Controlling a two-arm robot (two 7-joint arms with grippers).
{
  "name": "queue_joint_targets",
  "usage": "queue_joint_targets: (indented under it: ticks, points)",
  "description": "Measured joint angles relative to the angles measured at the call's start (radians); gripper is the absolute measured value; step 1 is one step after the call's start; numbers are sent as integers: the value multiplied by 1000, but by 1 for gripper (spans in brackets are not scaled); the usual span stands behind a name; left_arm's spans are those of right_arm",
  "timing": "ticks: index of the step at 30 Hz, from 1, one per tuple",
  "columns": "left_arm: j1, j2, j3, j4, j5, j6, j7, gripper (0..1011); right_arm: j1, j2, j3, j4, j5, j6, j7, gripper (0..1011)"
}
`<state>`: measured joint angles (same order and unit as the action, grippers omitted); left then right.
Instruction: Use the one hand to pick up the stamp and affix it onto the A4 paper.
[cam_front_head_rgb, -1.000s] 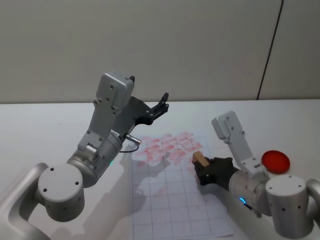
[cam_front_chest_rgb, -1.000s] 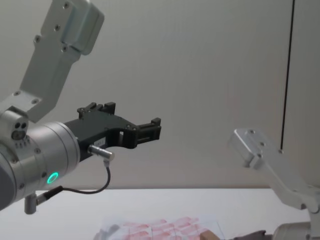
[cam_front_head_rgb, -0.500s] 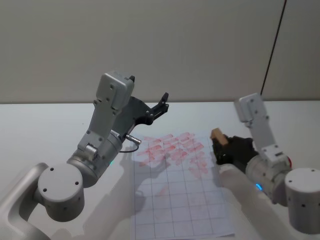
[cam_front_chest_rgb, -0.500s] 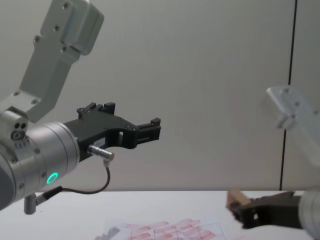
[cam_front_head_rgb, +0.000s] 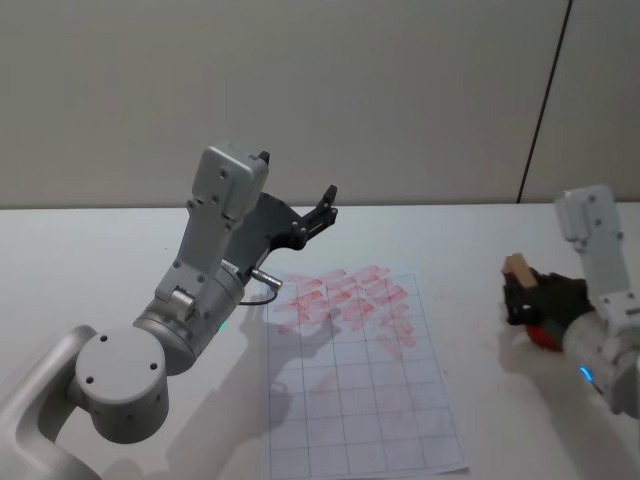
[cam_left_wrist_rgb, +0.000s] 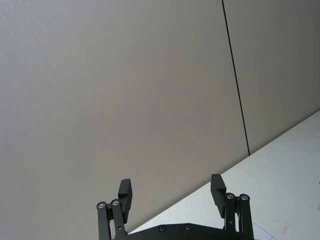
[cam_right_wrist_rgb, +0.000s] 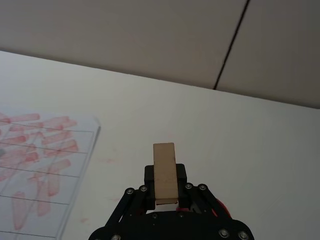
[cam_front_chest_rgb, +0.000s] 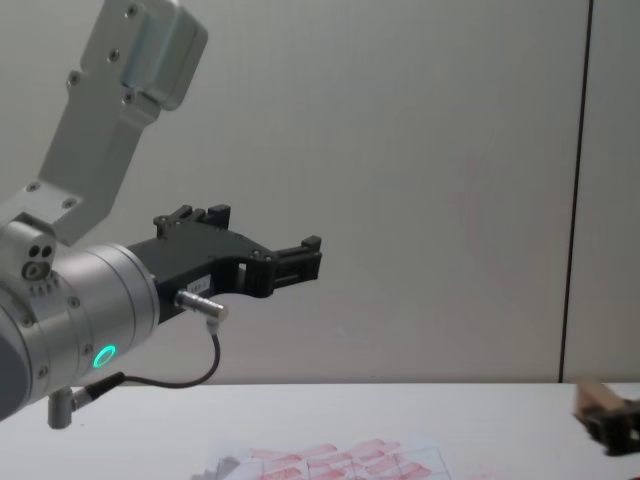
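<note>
My right hand (cam_front_head_rgb: 522, 292) is pinching the stamp (cam_front_head_rgb: 517, 268), a small tan wooden block, upright between its fingers. It is hovering over the white surface (cam_front_head_rgb: 470, 240), well to the right of the paper (cam_front_head_rgb: 355, 400), just above a red ink pad (cam_front_head_rgb: 543, 337) that is mostly hidden beneath it; what the pad holds I cannot tell. The paper is lying flat, with red marks crowding its far rows. My left hand (cam_front_head_rgb: 325, 205) is hanging raised above the paper's far left corner, fingers spread, gripping nothing.
</note>
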<state>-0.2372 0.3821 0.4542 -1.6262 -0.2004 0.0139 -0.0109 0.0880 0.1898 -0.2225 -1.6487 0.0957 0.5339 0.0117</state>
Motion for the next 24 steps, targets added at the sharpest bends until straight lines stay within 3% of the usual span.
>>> queue_joint_targets:
  ticks: [9, 24]
  points:
    - [0, 0, 0, 0, 0, 0, 0, 1001, -25, 28, 37, -1, 30, 18, -30, 218]
    - [0, 0, 0, 0, 0, 0, 0, 1001, -27, 33, 55, 31, 47, 26, -26, 218]
